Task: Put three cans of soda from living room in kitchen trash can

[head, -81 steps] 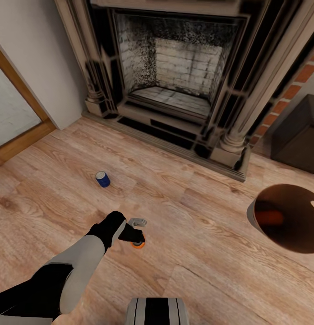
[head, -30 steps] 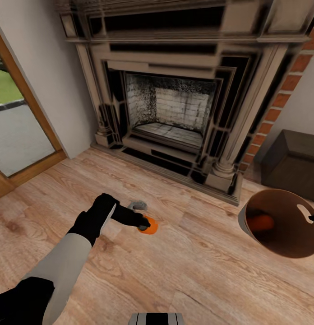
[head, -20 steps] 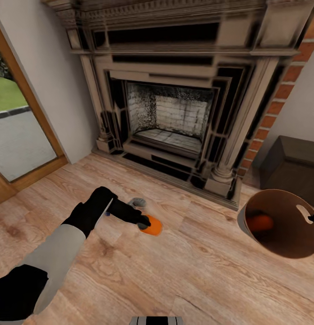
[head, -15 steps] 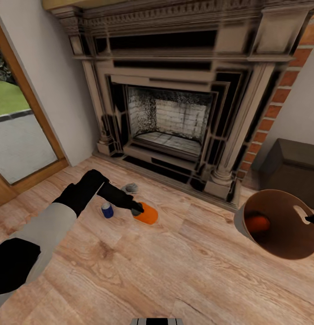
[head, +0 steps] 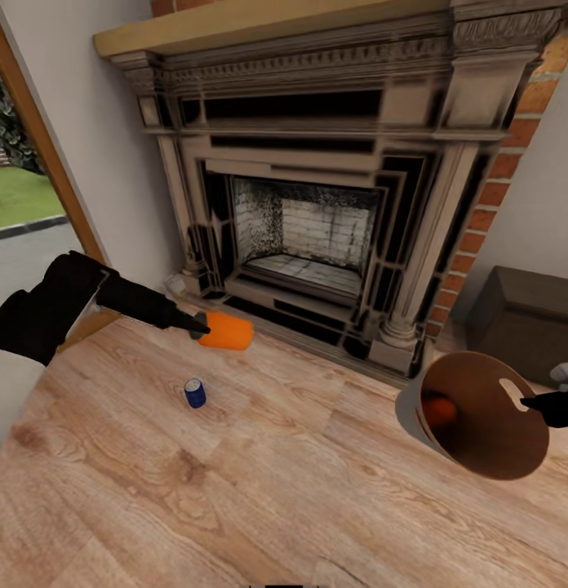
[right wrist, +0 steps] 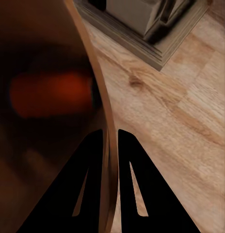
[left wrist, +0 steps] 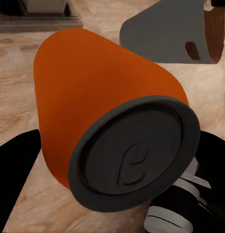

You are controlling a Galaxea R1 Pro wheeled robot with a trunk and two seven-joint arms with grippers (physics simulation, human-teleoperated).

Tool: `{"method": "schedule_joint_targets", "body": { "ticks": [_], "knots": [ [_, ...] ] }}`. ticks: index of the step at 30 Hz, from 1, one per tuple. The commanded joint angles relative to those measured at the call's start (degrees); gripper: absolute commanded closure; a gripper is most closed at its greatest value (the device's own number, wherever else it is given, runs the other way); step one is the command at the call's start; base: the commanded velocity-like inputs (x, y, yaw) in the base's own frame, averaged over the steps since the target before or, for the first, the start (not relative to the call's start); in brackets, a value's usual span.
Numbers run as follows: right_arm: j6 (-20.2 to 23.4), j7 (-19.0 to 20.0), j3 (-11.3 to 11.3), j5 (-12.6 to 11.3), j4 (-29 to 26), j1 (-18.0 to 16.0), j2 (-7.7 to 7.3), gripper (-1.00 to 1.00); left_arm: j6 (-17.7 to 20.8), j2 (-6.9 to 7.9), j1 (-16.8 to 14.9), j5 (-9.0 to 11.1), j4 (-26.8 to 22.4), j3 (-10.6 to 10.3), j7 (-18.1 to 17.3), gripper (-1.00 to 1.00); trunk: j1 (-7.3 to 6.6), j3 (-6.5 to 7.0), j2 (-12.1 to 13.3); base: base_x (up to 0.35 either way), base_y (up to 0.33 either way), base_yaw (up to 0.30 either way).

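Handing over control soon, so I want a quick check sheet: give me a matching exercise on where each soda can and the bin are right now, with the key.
Things:
1. orange soda can lying sideways in the air
2. dark blue soda can with silvery top
3. second orange soda can
4. dark grey round bin with tan-brown inside

States:
A. standing on the wood floor
B. rim pinched by the right tool
C. lying inside the bin
D. held by the left tool

Pairs: 1-D, 2-A, 3-C, 4-B
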Motion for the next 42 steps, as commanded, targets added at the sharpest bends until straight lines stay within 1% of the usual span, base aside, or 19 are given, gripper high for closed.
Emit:
{"method": "schedule_joint_targets", "body": {
  "ticks": [1, 2, 4, 6, 7, 8, 10, 13, 14, 16, 18, 20, 21, 22, 23, 26, 31, 36, 42],
  "knots": [
    [0.6, 0.3, 0.1, -0.9, 0.0, 0.0, 0.05, 1.0, 0.0, 0.22, 0.0, 0.5, -0.7, 0.0, 0.0, 1.0, -0.02, 0.23, 0.0, 0.0, 0.0, 0.0],
    [0.6, 0.3, 0.3, -0.9, 0.0, 0.0, 0.14, 1.0, 0.0, 0.51, 0.1, 1.4, -2.2, -0.1, 0.0, 1.0, -0.05, 0.45, 0.0, 0.0, 0.0, 0.0],
    [0.6, 0.4, 1.1, -0.9, 0.0, 0.0, 0.2, 1.0, 0.0, 0.7, 0.1, 2.0, -4.1, -0.1, 0.0, 1.0, -0.1, 0.89, 0.1, 0.0, 0.0, 0.0],
    [0.6, 0.3, 2.8, -0.8, 0.0, 0.0, 0.26, 1.0, 0.0, 0.82, 0.1, 3.3, -7.7, -0.1, 0.0, 1.0, -0.15, 1.34, 0.1, 0.0, 0.0, 0.0],
    [0.6, 0.2, 3.9, -0.8, 0.1, 0.0, 0.47, 1.0, 0.0, 0.87, 0.1, 4.6, -10.1, -0.1, 0.0, 1.0, -0.17, 1.56, 0.1, 0.0, 0.0, 0.0],
    [0.6, 0.2, 4.3, -0.8, 0.1, 0.0, 0.65, 1.0, 0.0, 0.85, 0.2, 5.4, -11.2, -0.1, 0.0, 1.0, -0.2, 1.78, 0.1, 0.0, 0.0, 0.0],
    [0.6, -0.1, 5.4, -0.7, 0.2, -0.1, 1.87, 1.0, 0.0, 0.72, 0.4, 7.3, -14.4, -0.1, 0.0, 1.0, -0.25, 2.22, 0.1, 0.0, 0.0, 0.0],
    [0.6, -0.2, 6.3, -0.7, 0.3, -0.1, 3.02, 1.0, 0.0, 0.55, 0.5, 8.0, -15.8, -0.1, 0.0, 1.0, -0.33, 2.89, 0.2, 0.0, 0.0, 0.0],
    [0.6, -0.2, 7.3, -0.7, 0.4, -0.1, 3.48, 1.0, 0.0, 0.46, 0.6, 8.3, -16.3, -0.1, 0.0, 1.0, -0.35, 3.11, 0.2, 0.0, 0.0, 0.0],
    [0.6, -0.3, 8.4, -0.8, 0.5, -0.2, 4.03, 1.0, 0.0, 0.32, 0.7, 8.4, -16.5, 0.0, 0.0, 1.0, -0.41, 3.55, 0.2, 0.0, 0.0, 0.0],
    [0.6, -0.3, 9.6, -0.8, 0.7, -0.4, 5.17, 1.0, 0.0, 0.22, 1.3, 8.5, -16.7, 0.0, 0.0, 1.0, -0.46, 4.0, 0.2, 0.0, 0.0, 0.0],
    [0.6, -0.3, 10.1, -0.8, 1.0, -0.5, 6.0, 1.0, 0.0, 0.2, 1.9, 8.6, -16.8, 0.0, 0.0, 1.0, -0.51, 4.44, 0.3, 0.0, 0.0, 0.0],
    [0.6, -0.4, 10.7, -0.8, 1.7, -0.6, 7.32, 1.0, 0.0, 0.16, 2.7, 8.6, -17.2, 0.0, 0.0, 1.0, -0.54, 4.66, 0.3, 0.0, 0.0, 0.0],
    [0.6, -0.4, 10.9, -0.8, 2.0, -0.6, 7.74, 1.0, 0.0, 0.14, 3.0, 8.6, -17.5, 0.0, 0.0, 1.0, -0.56, 4.88, 0.3, 0.0, 0.0, 0.0],
    [0.6, -0.4, 11.2, -0.8, 2.5, -0.7, 8.63, 1.0, 0.0, 0.03, 3.4, 8.6, -18.3, 0.0, 0.0, 1.0, -0.59, 5.1, 0.3, 0.0, 0.0, 0.0],
    [0.6, -0.5, 12.1, -0.7, 3.1, -1.1, 10.64, 1.0, 0.0, -0.85, 5.1, 8.6, -19.9, 0.0, 0.0, 1.0, -0.66, 5.77, 0.4, 0.0, 0.0, 0.0],
    [0.6, -0.7, 13.0, -0.2, 3.4, -2.2, 12.87, 1.0, 0.0, -2.76, 7.2, 8.1, -20.8, 0.0, 0.0, 1.0, -0.79, 6.88, 0.4, 0.0, 0.0, 0.0],
    [0.6, -0.4, 12.8, 3.2, 3.5, -2.4, 13.63, 1.0, 0.0, -3.53, 9.4, 7.6, -20.9, 0.0, 0.0, 1.0, -0.92, 7.98, 0.5, 0.0, 0.0, 0.0],
    [0.6, -0.5, 13.3, 4.2, 4.9, -2.4, 13.74, 1.0, 0.0, -3.62, 9.7, 7.6, -22.3, 0.1, 0.0, 1.0, -1.08, 9.31, 0.6, 0.0, 0.0, 0.0]
  ]
}}
